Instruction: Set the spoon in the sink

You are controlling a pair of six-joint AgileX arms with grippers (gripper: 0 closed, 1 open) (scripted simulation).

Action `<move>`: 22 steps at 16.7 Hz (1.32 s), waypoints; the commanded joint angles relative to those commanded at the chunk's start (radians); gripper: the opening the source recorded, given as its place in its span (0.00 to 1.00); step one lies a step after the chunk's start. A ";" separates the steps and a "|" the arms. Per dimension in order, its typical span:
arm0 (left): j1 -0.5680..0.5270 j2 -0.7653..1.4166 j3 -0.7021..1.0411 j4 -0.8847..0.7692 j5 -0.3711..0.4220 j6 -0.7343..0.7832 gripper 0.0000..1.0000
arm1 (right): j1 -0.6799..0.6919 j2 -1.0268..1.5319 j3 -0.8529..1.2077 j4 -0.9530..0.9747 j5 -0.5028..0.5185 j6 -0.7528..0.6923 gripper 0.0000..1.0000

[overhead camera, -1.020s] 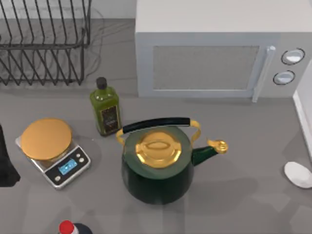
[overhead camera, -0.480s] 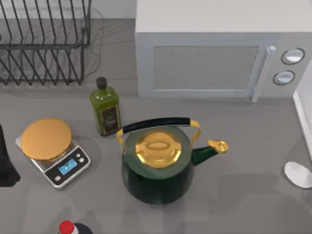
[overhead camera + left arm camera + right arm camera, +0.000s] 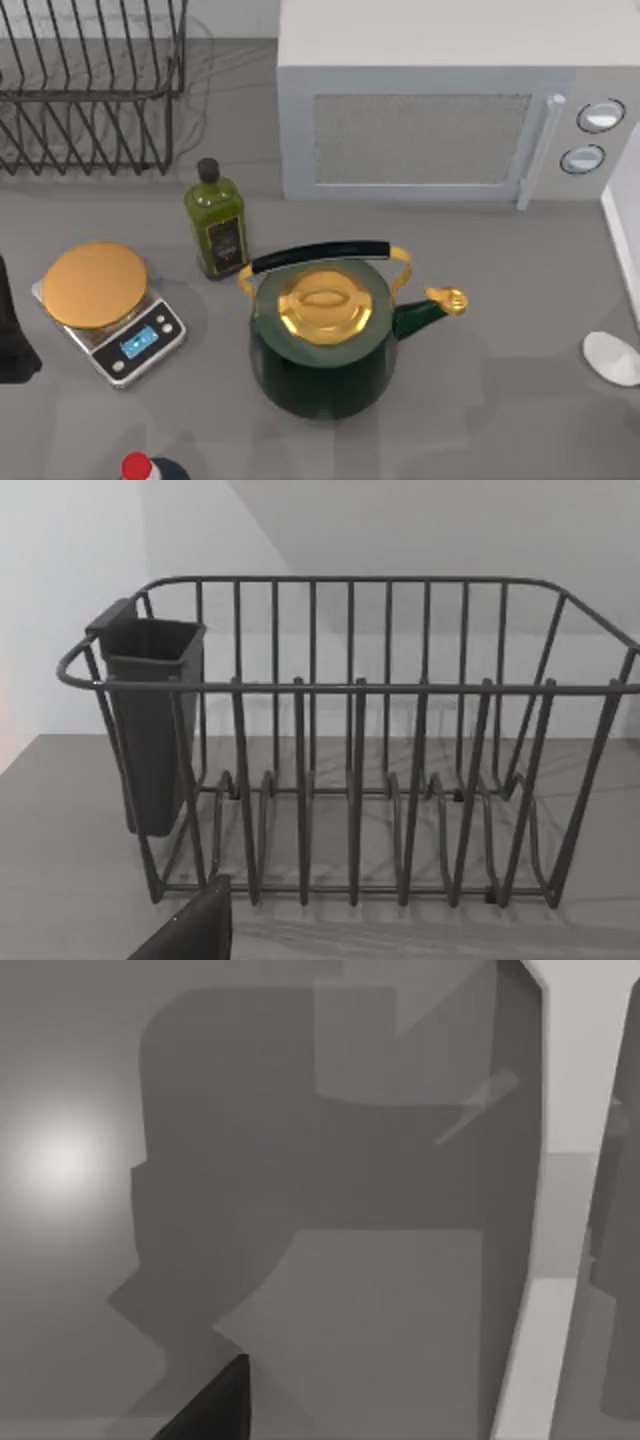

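Taking the green kettle (image 3: 320, 350) as the landmark: far to its left, the left arm (image 3: 12, 335) sits parked at the table edge, its fingers impossible to judge. Left of the kettle stands the gold-topped scale (image 3: 105, 305). Far right of the kettle lies the white spoon (image 3: 612, 358), on the counter.

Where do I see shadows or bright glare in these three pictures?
Top view: soft shadows lie on the table to the right of the green kettle, toward the spoon. Left wrist view: the dish rack throws thin bar shadows on the table beneath it. Right wrist view: a round bright glare spot beside large blocky shadows.
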 joint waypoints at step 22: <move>0.000 0.000 0.000 0.000 0.000 0.000 1.00 | 0.000 0.000 0.000 0.000 0.000 0.000 0.00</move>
